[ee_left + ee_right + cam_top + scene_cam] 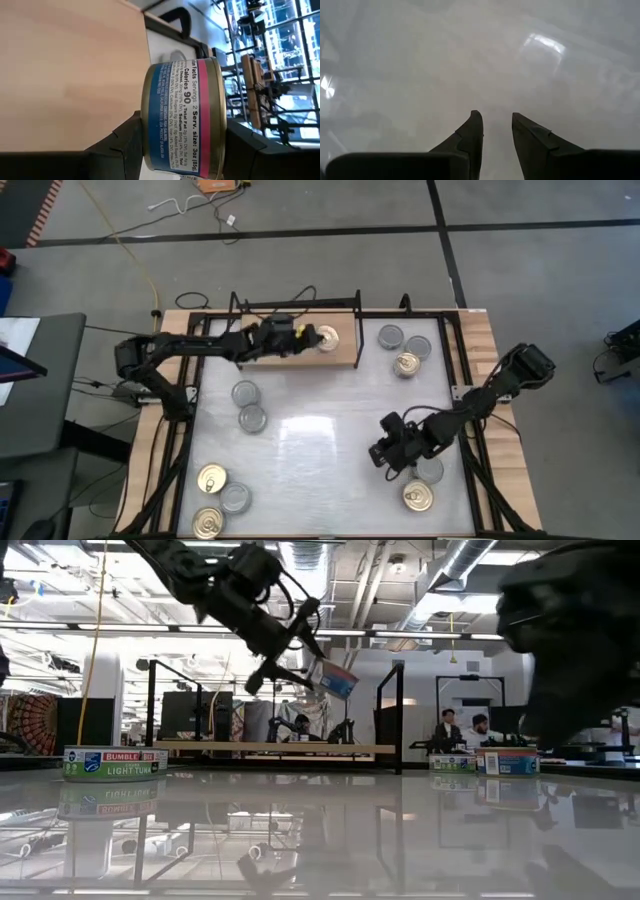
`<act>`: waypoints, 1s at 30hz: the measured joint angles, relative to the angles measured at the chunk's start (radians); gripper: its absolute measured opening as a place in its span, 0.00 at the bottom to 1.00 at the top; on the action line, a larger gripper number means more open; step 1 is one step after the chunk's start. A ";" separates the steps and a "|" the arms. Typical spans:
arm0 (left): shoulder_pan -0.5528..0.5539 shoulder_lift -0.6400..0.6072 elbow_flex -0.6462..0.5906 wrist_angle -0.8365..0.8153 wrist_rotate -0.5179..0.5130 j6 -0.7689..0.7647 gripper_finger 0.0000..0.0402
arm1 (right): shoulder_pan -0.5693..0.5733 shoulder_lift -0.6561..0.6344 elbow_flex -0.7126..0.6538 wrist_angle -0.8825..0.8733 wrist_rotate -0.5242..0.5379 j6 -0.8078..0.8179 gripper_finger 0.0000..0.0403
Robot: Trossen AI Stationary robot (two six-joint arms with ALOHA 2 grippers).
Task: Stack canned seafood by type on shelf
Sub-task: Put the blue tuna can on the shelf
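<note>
Grey floor (520, 280) with black tape lines; ceiling ducts (460, 570) (bright lights)

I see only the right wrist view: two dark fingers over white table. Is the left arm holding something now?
Observer: Yes. The left claw grips a gold-topped can with a blue and pink label.
Operator: Where is this can?
Observer: Above the wooden shelf, in the air and tilted, not set down.
Operator: Are any cans near my right claw?
Observer: A grey-topped can lies just beside the right claw, which is open and empty.
</note>
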 joint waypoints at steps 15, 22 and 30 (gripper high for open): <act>0.186 0.298 0.244 0.026 0.220 0.073 0.47 | -0.178 -0.078 0.000 -0.142 0.000 -0.028 0.32; 0.202 0.381 0.282 0.030 0.286 0.042 0.47 | -0.216 -0.081 0.000 -0.147 0.000 -0.029 0.32; 0.206 0.379 0.284 0.032 0.282 0.074 0.50 | -0.243 -0.091 0.000 -0.158 0.000 -0.027 0.32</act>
